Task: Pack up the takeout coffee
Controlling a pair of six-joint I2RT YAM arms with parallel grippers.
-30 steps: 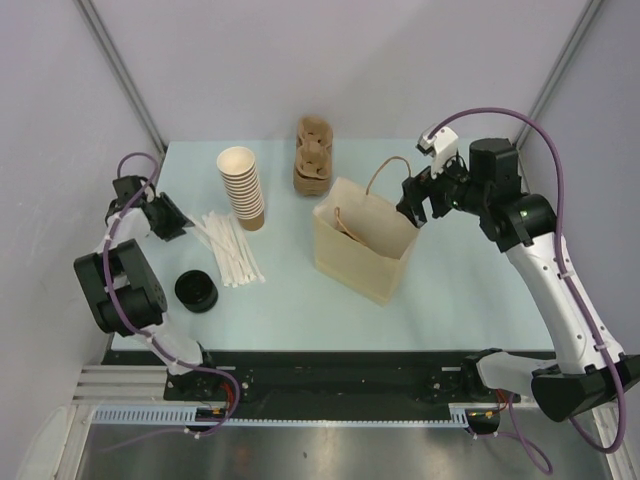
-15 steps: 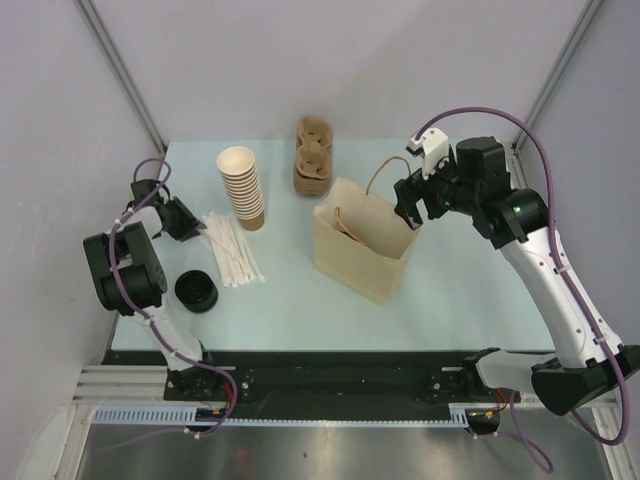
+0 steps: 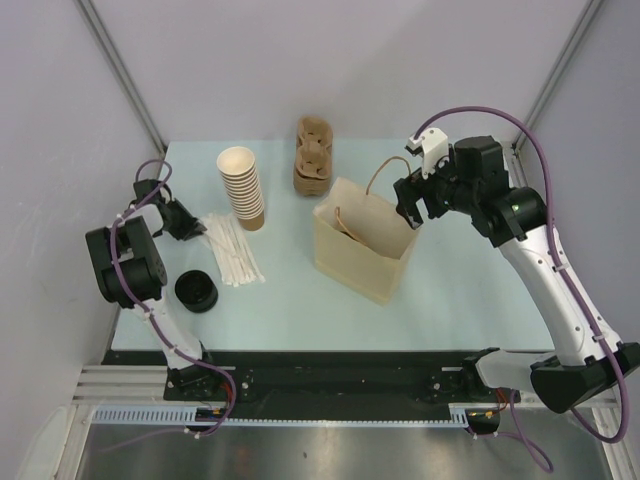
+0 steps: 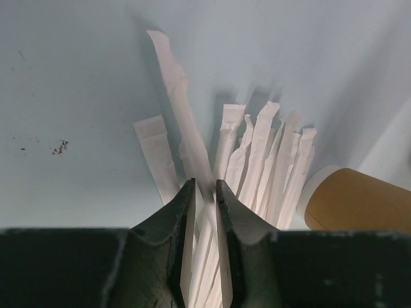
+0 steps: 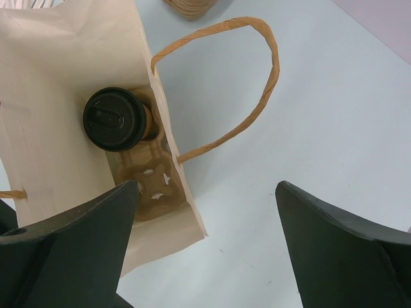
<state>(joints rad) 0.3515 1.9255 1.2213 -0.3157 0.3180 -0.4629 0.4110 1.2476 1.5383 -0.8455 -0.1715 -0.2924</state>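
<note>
Your takeout coffee [image 5: 115, 119] sits in cup carrier [image 5: 151, 183] inside paper bag [image 5: 38, 96]. Right end effector [image 5: 207, 192] gapes wide above bag rim. Left end effector [image 4: 204, 186]: jaws narrow around wrapped straw [image 4: 183, 109]; can't tell if gripping.

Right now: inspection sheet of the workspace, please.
Surface: pale blue table; few dark specks near the straws.
Job's things: coffee, lid on, sits in a carrier inside the bag.
Clutter: cup stack, straws, lids, carrier stack.
Grippers: left gripper jaws narrow around one straw, grip unclear; right gripper open, empty, over the bag's edge.
Cables: purple cables loop along both arms, touching no items.
Surroundings: grey walls; metal posts in the corners, black base with a metal rail along the front.
</note>
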